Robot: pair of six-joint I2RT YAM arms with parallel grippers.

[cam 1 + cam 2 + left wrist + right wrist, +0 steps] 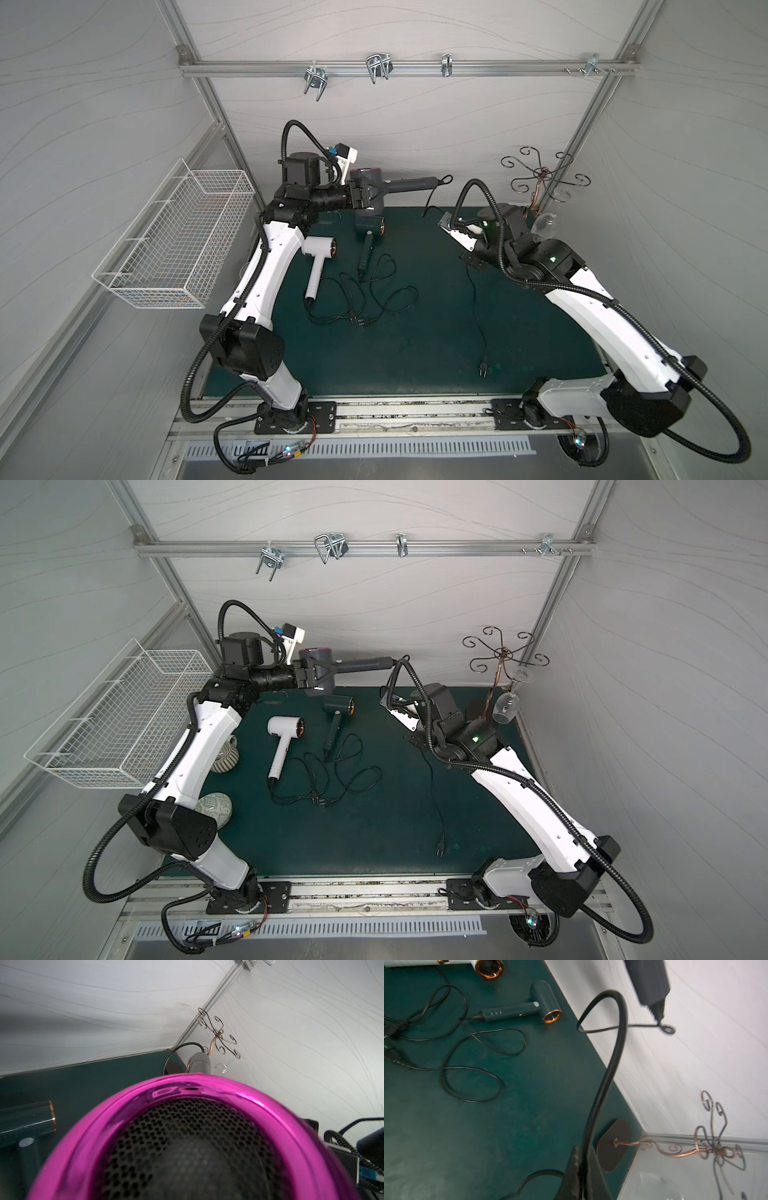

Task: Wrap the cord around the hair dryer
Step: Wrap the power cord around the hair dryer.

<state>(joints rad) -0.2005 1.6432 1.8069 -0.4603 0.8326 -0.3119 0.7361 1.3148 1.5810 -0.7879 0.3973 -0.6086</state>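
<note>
Hanging on the wall at the left of both top views is a basket (174,241). Right of it, upper centre-left, the left gripper (376,194) is clamping the barrel of the grey dryer (411,184) and is holding it up above the mat (415,353), handle pointing right. The dryer's pink rear ring (207,1086) is filling the left wrist view. Below it, a white dryer (318,247) and a green dryer (368,226) are lying on the mat, their cords tangling together. From the grey dryer's handle end the cord (623,1028) is looping down to the right gripper (583,1153), right of centre, whose jaws are pinching it tight. Past them it is trailing down the mat to its plug (483,370), lower right of centre. A stand (502,651) is rising in the upper right.
</note>
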